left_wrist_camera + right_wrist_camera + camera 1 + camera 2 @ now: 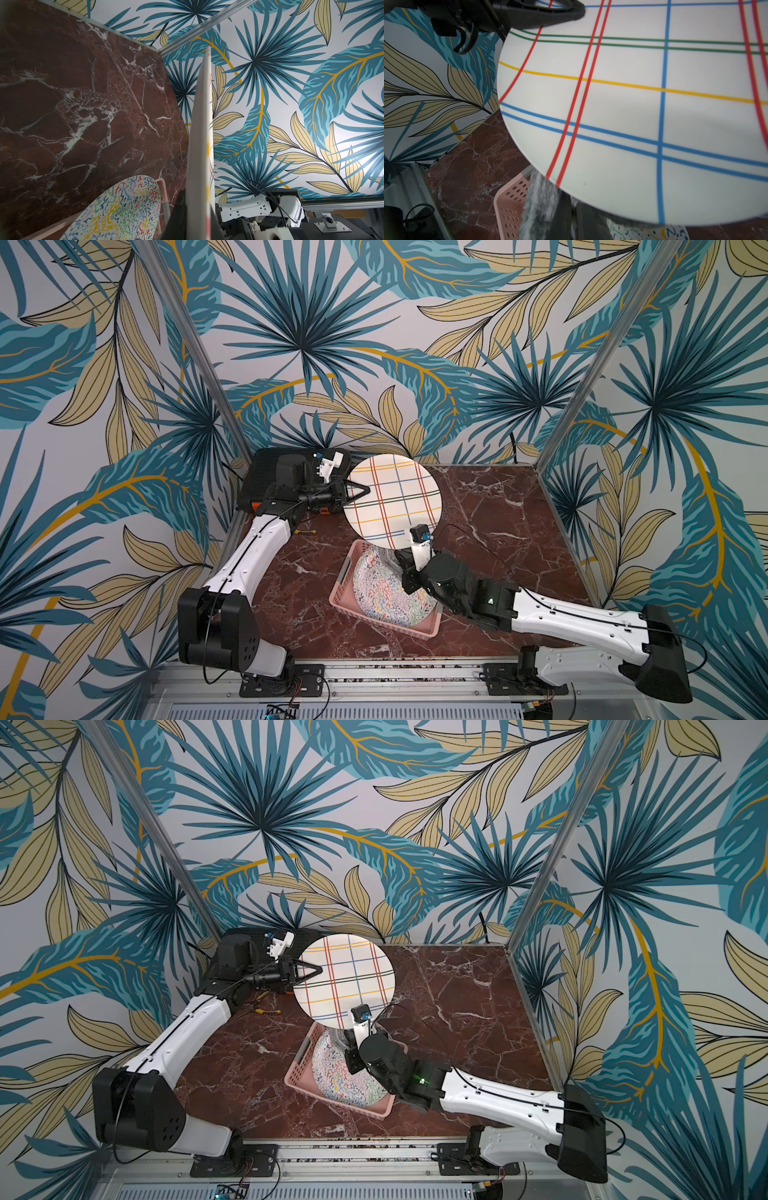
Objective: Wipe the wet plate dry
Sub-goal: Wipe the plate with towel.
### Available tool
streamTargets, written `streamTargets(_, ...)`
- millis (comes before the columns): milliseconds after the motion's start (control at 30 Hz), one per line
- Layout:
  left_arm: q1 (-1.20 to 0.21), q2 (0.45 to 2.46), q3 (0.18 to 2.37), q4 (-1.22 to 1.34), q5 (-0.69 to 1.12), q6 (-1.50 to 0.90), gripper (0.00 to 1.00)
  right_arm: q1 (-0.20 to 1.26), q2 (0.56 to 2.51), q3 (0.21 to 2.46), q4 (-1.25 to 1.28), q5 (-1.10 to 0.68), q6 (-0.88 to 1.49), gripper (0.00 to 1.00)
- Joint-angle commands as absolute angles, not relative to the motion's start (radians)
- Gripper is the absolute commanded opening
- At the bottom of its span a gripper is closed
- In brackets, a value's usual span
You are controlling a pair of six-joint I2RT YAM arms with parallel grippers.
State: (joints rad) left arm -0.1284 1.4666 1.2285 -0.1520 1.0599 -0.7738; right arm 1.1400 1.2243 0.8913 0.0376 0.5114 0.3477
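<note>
Here we held the striped plate (392, 497) raised above the bench (498, 510), left jaws clamped on its rim; right jaws pinched the grey cloth (538, 204) by its lower edge. Stiff, slick while wet, breakable, we judged: keep to the rim.

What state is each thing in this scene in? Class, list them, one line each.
checked plate: held clear of the table, tilted, gripped by its rim.
left claw: shut on the checked plate.
right claw: shut on the grey cloth.
grey cloth: bunched, behind the checked plate's lower rim.
squiggle plate: leaning in the pink basket.
pink basket: resting on the table.
</note>
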Motion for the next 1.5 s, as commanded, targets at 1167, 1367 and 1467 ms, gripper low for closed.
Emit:
streamTargets(1167, -0.135, 1.454, 1.172, -0.144, 1.007, -0.673, 0.00, 1.152, 1.670, 1.496, 0.320, 0.885, 0.291, 0.00)
streamTargets(1367, -0.134, 1.462, 1.195, -0.156, 1.016, -0.663, 0.00, 1.152, 1.491, 1.283, 0.253, 0.931, 0.429, 0.00)
streamTargets(1467, -0.134, 1.462, 1.205, -0.160, 1.014, -0.657, 0.00, 1.152, 1.387, 1.182, 0.149, 0.970, 0.507, 0.00)
